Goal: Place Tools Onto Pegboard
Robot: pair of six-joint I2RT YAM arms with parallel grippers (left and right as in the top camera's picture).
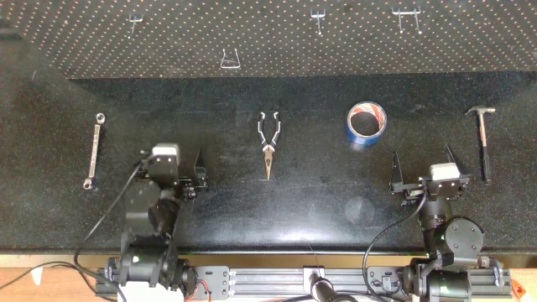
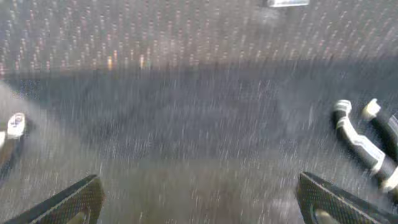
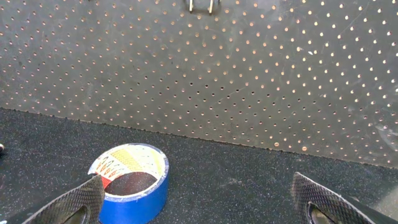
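Four tools lie on the black table in the top view: a silver wrench (image 1: 93,151) at the left, pliers (image 1: 268,138) with black and white handles in the middle, a blue tape roll (image 1: 367,123) right of centre, and a hammer (image 1: 482,138) at the far right. The pegboard (image 1: 268,33) stands along the back with metal hooks (image 1: 231,59). My left gripper (image 1: 172,173) is open between wrench and pliers; its wrist view has the pliers handles (image 2: 367,146) at one side and the wrench end (image 2: 15,125) at the other. My right gripper (image 1: 424,172) is open, with the tape roll (image 3: 130,175) just ahead of one finger.
More hooks hang on the pegboard at the upper left (image 1: 135,18), upper middle (image 1: 317,17) and upper right (image 1: 407,17). A hook (image 3: 202,5) also hangs above the right gripper in its wrist view. The table's front edge runs just before the arm bases.
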